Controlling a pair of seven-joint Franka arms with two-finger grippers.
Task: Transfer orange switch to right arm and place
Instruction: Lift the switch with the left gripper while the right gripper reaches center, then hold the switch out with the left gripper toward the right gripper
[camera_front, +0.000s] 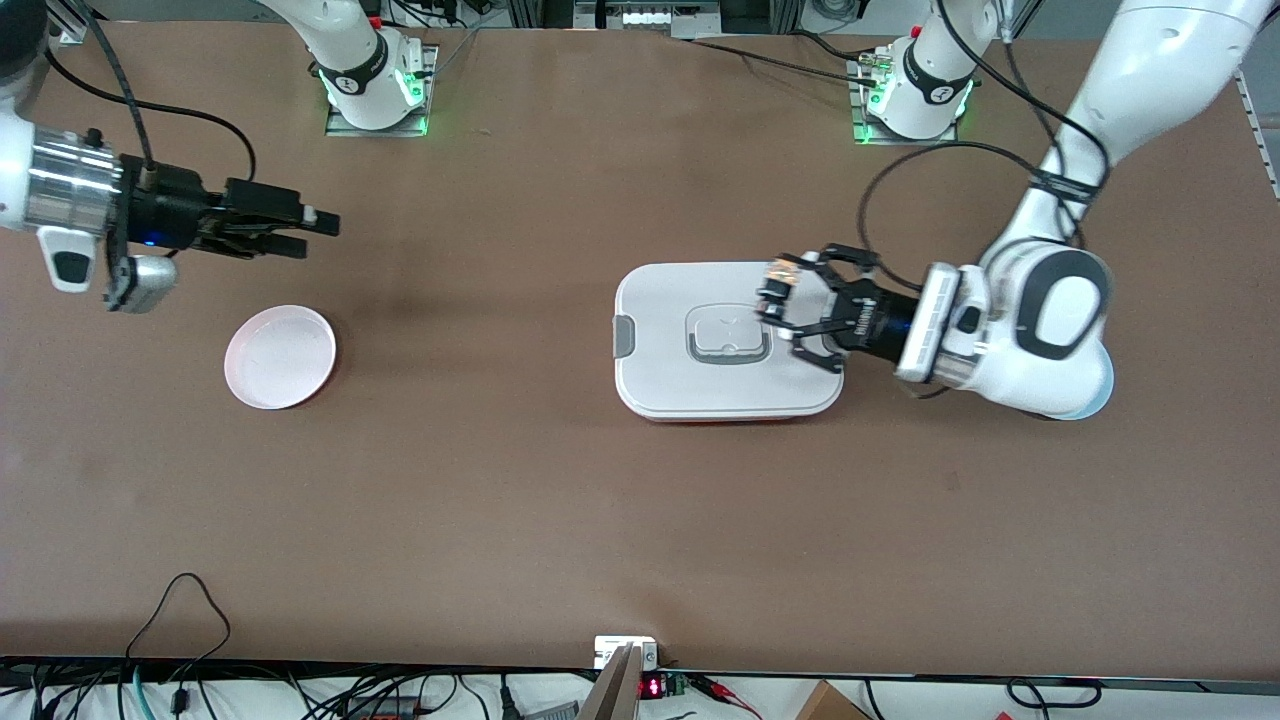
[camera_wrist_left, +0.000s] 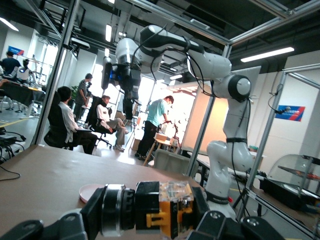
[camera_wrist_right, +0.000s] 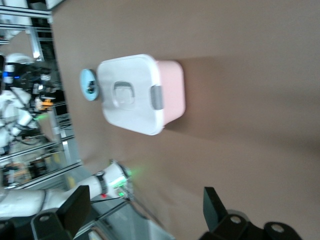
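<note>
The orange switch (camera_front: 783, 273) is clamped crosswise in my left gripper (camera_front: 778, 300), which is shut on it in the air over the white lid of the box (camera_front: 670, 300). In the left wrist view the switch (camera_wrist_left: 165, 206) shows a black body, a silver ring and an orange and clear block between the pads of the left gripper (camera_wrist_left: 147, 209). My right gripper (camera_front: 315, 232) hangs open and holds nothing, above the table near the pink plate (camera_front: 280, 356) at the right arm's end. Its fingers (camera_wrist_right: 80, 205) stand wide apart in the right wrist view.
The pink box with the white latched lid (camera_wrist_right: 132, 95) sits mid-table toward the left arm's end. A pale blue plate (camera_front: 1095, 400) lies partly under the left arm's wrist. Cables run along the table edge nearest the front camera.
</note>
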